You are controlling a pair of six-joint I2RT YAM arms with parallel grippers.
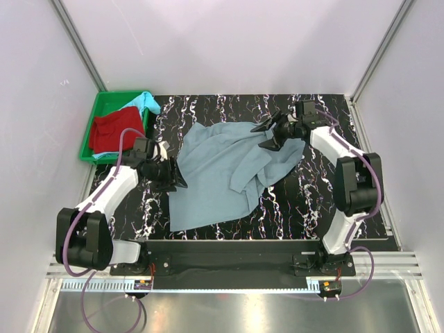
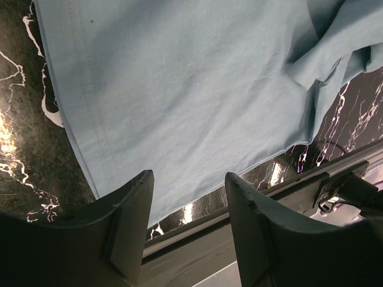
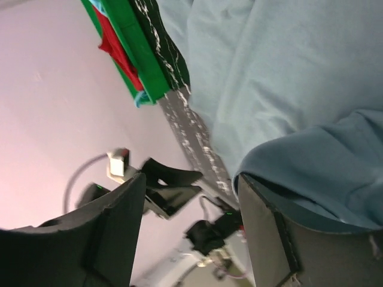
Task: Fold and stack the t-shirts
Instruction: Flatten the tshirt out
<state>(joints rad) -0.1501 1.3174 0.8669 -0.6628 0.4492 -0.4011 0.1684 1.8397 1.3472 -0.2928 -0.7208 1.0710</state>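
Observation:
The large grey-blue t-shirt (image 1: 222,170) lies rumpled and partly folded over itself on the black marbled mat. It fills most of the left wrist view (image 2: 179,89) and about the right half of the right wrist view (image 3: 287,78). My left gripper (image 1: 173,173) is open and empty at the shirt's left edge; in its wrist view it (image 2: 188,179) sits just short of the hem. My right gripper (image 1: 272,132) is open at the shirt's far right corner, and a fold of cloth lies against one finger (image 3: 269,221). The red t-shirt (image 1: 111,132) and the turquoise t-shirt (image 1: 142,104) lie in the tray.
The green plastic tray (image 1: 89,135) stands at the back left, on the mat's corner; it shows in the right wrist view (image 3: 128,36) too. White walls enclose the table on three sides. A metal rail runs along the near edge (image 1: 222,274).

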